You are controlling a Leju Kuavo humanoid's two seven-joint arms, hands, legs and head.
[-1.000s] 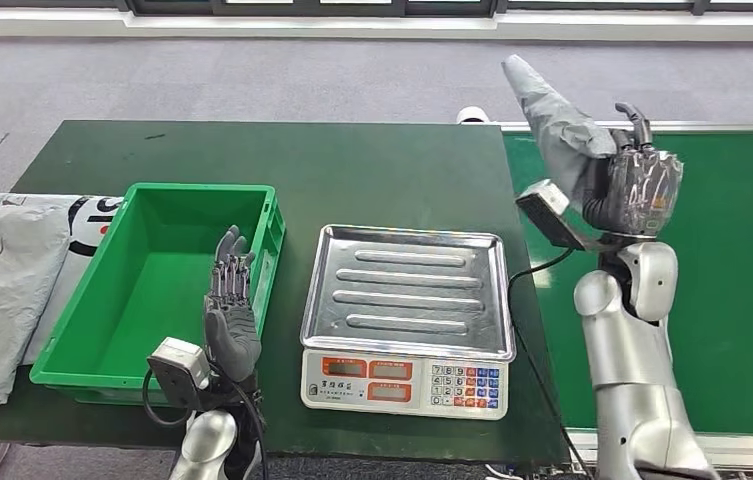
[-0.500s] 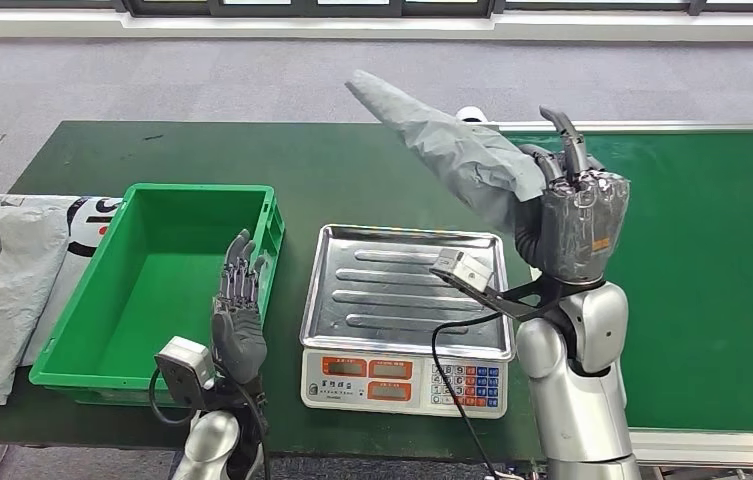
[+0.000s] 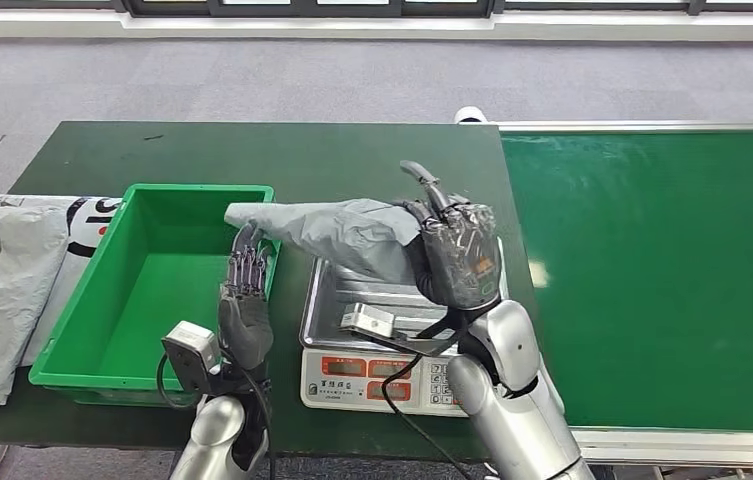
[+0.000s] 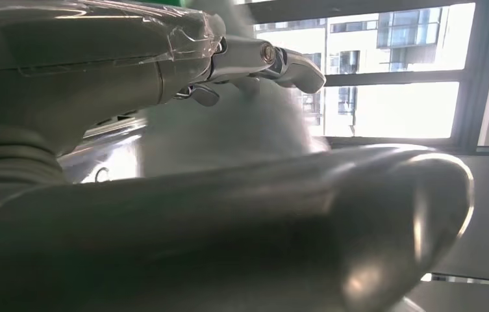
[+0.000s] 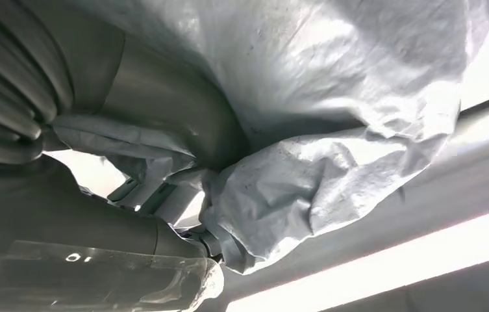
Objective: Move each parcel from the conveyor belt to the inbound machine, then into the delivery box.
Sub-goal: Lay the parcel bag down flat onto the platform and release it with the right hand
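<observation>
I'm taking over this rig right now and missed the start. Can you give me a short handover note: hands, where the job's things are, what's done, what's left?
Right hand: grips the grey parcel, held in the air above the scale's steel tray; its free end reaches toward the green bin.
Left hand: holds nothing, fingers apart, raised at the bin's near right wall.
Done: parcel is off the conveyor belt.
Left: set it on the scale tray, then move it into the bin.
</observation>
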